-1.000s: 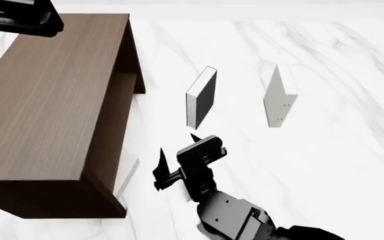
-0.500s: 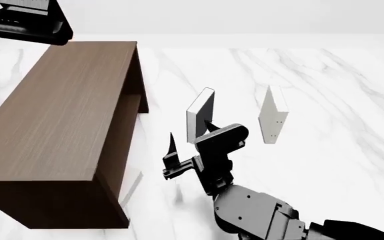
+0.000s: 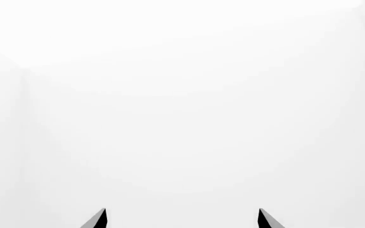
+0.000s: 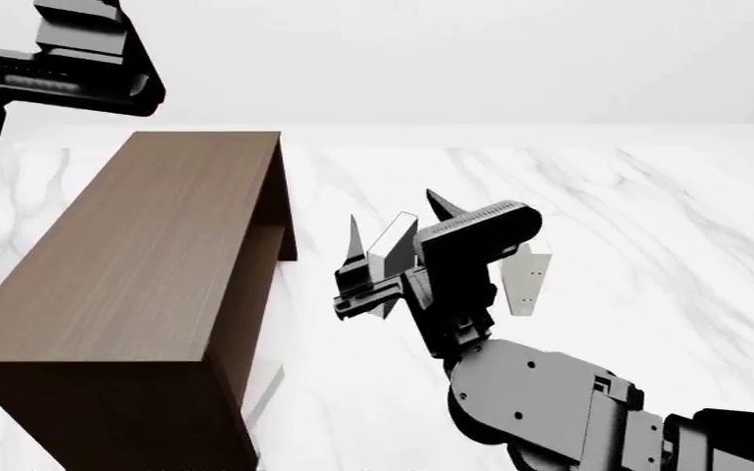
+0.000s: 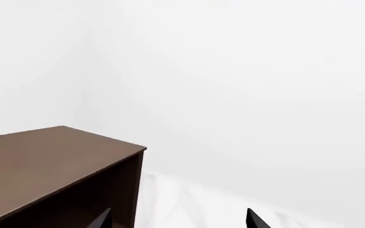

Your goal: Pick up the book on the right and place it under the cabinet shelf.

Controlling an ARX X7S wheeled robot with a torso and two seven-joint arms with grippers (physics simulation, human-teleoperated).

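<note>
The pale book (image 4: 529, 279) stands upright on the white marble floor, to the right of my right gripper, whose body hides its left part. The dark brown cabinet shelf (image 4: 141, 285) stands at the left with its open side facing right; it also shows in the right wrist view (image 5: 49, 166). My right gripper (image 4: 397, 218) is open and empty, raised above the floor between the cabinet and the book, touching nothing. In its own view its fingertips (image 5: 104, 219) stand wide apart. My left gripper (image 3: 182, 219) is open, empty, and faces a blank white wall.
A black-covered book (image 4: 395, 245) stands upright just behind my right gripper's fingers. Another pale book (image 4: 264, 378) lies flat at the cabinet's foot. My left arm (image 4: 82, 54) is raised at the upper left, above the cabinet. Marble floor (image 4: 666, 216) stretches to the right.
My right gripper has risen and moved forward and right, now overlapping the black book and the pale book in the head view. The head view has tilted upward.
</note>
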